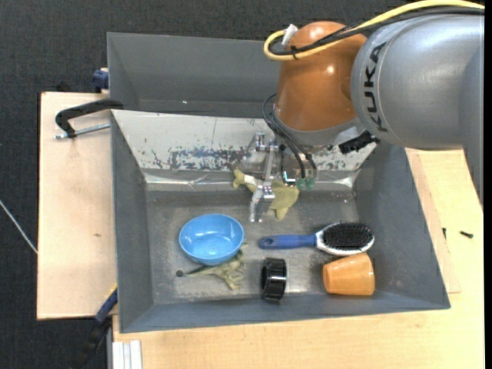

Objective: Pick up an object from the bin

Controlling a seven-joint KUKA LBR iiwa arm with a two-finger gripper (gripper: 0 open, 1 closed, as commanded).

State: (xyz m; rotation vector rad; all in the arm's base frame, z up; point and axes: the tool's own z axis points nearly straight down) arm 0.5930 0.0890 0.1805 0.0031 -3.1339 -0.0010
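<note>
My gripper hangs near the back of the bin, a little right of the middle. Its metal fingers are shut on a pale khaki, floppy toy-like thing. The thing sticks out on both sides of them, one end to the left and the wider end to the right. A blue bowl stands just below and to the left of the gripper. To the lower right lies a hairbrush with a blue handle and a black bristle head.
Along the front wall lie an olive toy lizard, a small black cylinder and an orange cup on its side. The arm's orange cover hangs over the bin's back right part.
</note>
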